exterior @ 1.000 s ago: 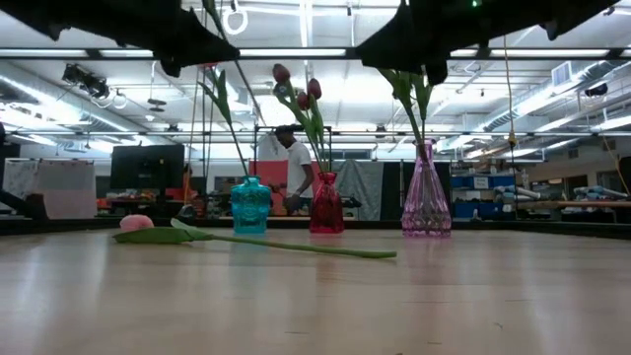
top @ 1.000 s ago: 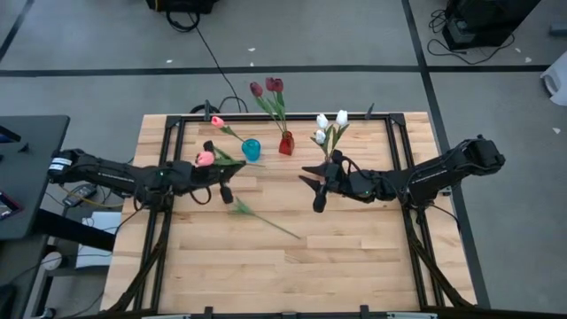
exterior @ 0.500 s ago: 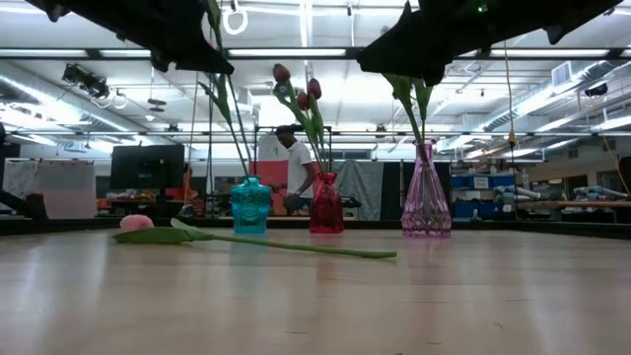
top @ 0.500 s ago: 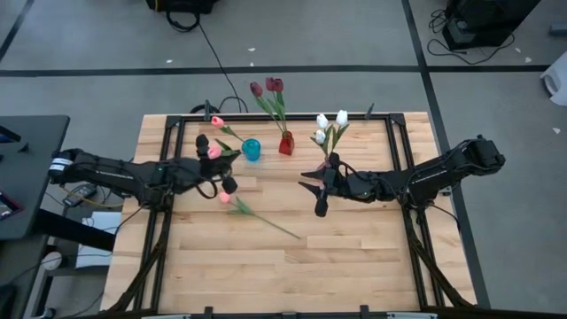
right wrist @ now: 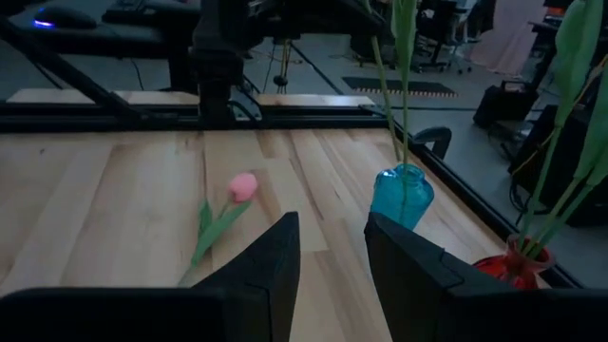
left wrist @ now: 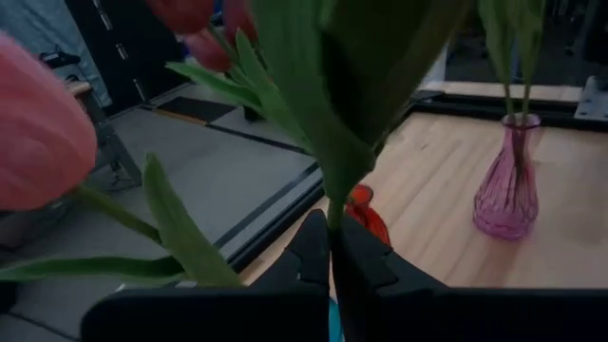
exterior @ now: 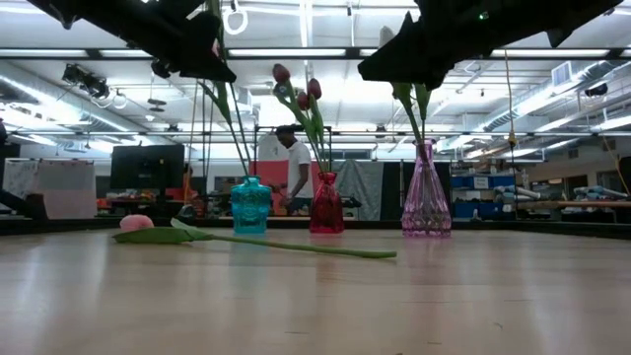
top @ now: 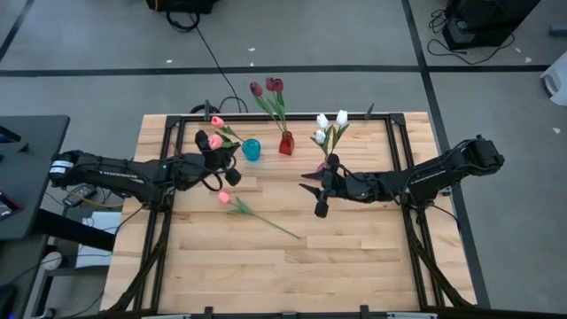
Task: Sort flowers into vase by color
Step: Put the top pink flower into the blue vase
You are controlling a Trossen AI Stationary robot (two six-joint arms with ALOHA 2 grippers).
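My left gripper (top: 229, 159) hovers just left of the blue vase (top: 252, 149), shut on a pink tulip (left wrist: 28, 123). That vase holds one pink tulip (top: 217, 121). The red vase (top: 285, 143) holds dark red tulips (top: 267, 86), and the pink glass vase (exterior: 426, 202) holds white ones (top: 330, 119). Another pink tulip (top: 225, 197) lies flat on the table, its stem running toward the near right. My right gripper (top: 312, 188) hangs open above the table's middle, with nothing between its fingers (right wrist: 275, 261). My left gripper pinches the tulip's green stem (left wrist: 332, 217) between its two fingertips, just below a broad leaf (left wrist: 323, 104). The fingers reach in about level, from the table's left. The flower is lifted clear of the table, its pink head close beside the gripper.
The three vases stand in a row along the far part of the table. A black frame (top: 177, 133) rims the tabletop. Bare wood (top: 283, 266) spreads over the near half. A person (exterior: 294, 173) stands in the room beyond the table.
My left gripper has moved toward the far edge and the blue vase, keeping about the same height and turning, with the pink tulip still pinched. The pink head of the tulip lying on the table, covered by the gripper before, now shows.
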